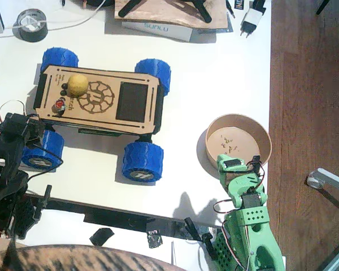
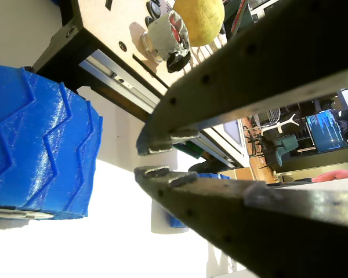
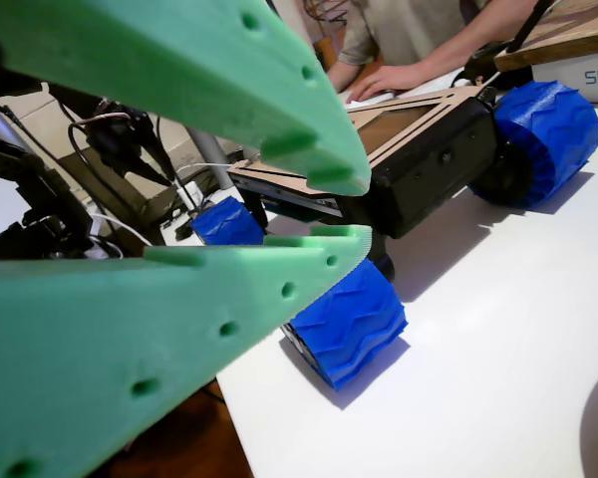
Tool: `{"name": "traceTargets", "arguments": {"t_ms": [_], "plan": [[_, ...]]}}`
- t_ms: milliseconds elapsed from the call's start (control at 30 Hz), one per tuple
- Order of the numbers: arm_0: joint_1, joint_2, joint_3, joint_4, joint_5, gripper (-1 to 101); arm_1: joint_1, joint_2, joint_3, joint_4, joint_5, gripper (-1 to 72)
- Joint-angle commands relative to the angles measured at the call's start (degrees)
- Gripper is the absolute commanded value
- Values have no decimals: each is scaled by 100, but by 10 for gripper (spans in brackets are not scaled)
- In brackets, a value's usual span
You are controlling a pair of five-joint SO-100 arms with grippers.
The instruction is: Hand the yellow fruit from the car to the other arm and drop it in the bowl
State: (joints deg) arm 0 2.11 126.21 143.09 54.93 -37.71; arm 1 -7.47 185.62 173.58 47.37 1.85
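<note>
The yellow fruit (image 1: 77, 84) (image 2: 200, 20) rests on the wooden deck of the car (image 1: 99, 101) (image 3: 419, 149), near its left end beside a red button. My left gripper (image 1: 24, 125) (image 2: 153, 157), black, sits low beside the car's near-left blue wheel (image 2: 35, 145). Its jaws are almost together with nothing between them. The bowl (image 1: 265, 135) stands at the right with crumbs inside. My right gripper (image 1: 237, 165) (image 3: 357, 211), on the green arm, hovers at the bowl's near rim. Its jaws are nearly closed and empty.
A black tape roll (image 1: 31, 25), a SUNLU box (image 1: 158, 28) and a white plug (image 1: 251, 20) lie along the far edge. The table ends just right of the bowl, over wood floor (image 1: 311, 84). A person's hand (image 3: 389, 80) rests behind the car.
</note>
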Motion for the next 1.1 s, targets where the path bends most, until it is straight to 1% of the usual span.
{"name": "traceTargets", "arguments": {"t_ms": [0,167,233,333,433,633,800,1067], "plan": [[44,193,-272,53,53,6,-44,44,-18,26,-79,1],[105,369,-272,53,44,7,-62,44,-18,44,-79,1],[114,589,-272,97,44,21,-62,44,-18,44,-79,1],[123,984,-272,272,44,73,-62,44,-18,44,-79,1],[123,1230,-272,325,44,80,-53,44,-18,44,-79,1],[132,1547,-281,-475,9,95,-79,44,-18,44,-88,1],[114,1521,-334,-659,18,121,-79,44,-18,44,-88,1],[79,1362,-360,-1345,-26,263,-79,44,-18,44,-97,1]]}}
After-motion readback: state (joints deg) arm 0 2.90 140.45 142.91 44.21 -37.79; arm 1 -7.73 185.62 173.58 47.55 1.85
